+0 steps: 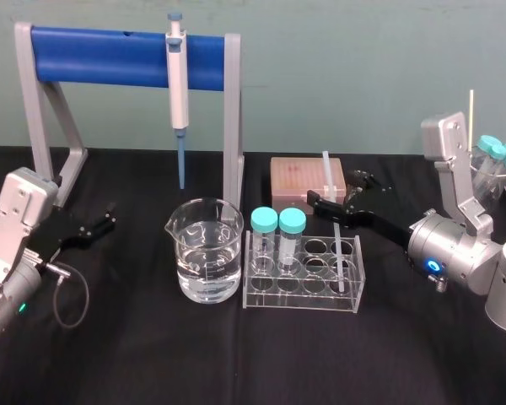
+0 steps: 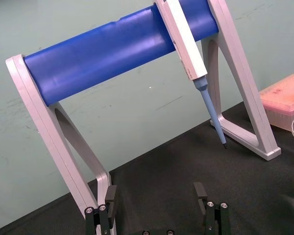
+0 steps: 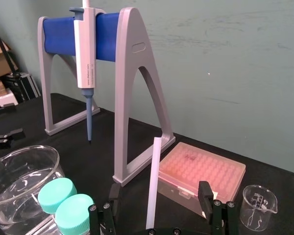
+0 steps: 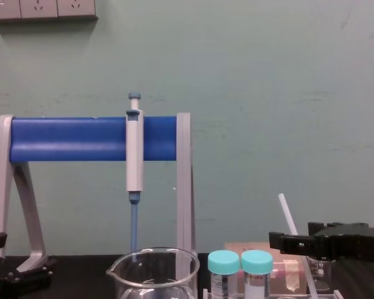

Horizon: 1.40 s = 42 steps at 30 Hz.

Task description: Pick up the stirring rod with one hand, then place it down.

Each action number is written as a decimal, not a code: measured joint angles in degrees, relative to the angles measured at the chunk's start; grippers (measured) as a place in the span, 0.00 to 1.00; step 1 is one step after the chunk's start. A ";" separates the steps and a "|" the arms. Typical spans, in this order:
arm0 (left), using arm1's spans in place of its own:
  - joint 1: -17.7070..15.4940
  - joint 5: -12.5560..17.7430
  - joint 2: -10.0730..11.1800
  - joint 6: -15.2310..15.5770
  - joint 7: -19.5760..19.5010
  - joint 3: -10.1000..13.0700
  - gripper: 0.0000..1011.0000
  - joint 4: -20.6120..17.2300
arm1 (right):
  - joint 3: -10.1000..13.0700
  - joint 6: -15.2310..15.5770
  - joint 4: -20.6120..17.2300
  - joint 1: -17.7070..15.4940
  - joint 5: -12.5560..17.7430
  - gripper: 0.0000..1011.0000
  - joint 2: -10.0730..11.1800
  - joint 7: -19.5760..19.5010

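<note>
The stirring rod (image 1: 335, 221) is a thin white rod that stands tilted in the clear tube rack (image 1: 261, 297), with its upper end above the rack. My right gripper (image 1: 339, 192) reaches in from the right at the rod's upper part. In the right wrist view the rod (image 3: 153, 186) rises between the two black fingers (image 3: 204, 195), with a gap on each side, so this gripper (image 3: 158, 193) is open around it. The chest view shows the rod (image 4: 291, 226) crossing the gripper's finger. My left gripper (image 1: 97, 226) rests open at the table's left with nothing in it.
A beaker of water (image 1: 207, 253) stands left of the rack, and two teal-capped tubes (image 1: 278, 224) sit in it. Behind are the grey-and-blue pipette (image 1: 178, 84) on its blue-barred stand (image 1: 93, 55), a pink tip box (image 1: 308, 177) and a small beaker (image 3: 258, 205).
</note>
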 joint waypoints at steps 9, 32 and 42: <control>0.00 0.00 0.00 0.00 0.00 0.00 0.99 0.00 | -0.13 0.04 -0.26 -0.10 -0.74 0.99 0.00 0.03; 0.00 0.00 0.00 0.00 0.00 0.00 0.99 0.00 | -0.08 0.04 -0.27 -0.10 -0.49 0.62 0.02 0.07; 0.00 0.00 0.00 0.00 0.00 0.00 0.99 0.00 | -0.08 -0.01 -0.27 -0.10 -0.44 0.30 0.02 0.10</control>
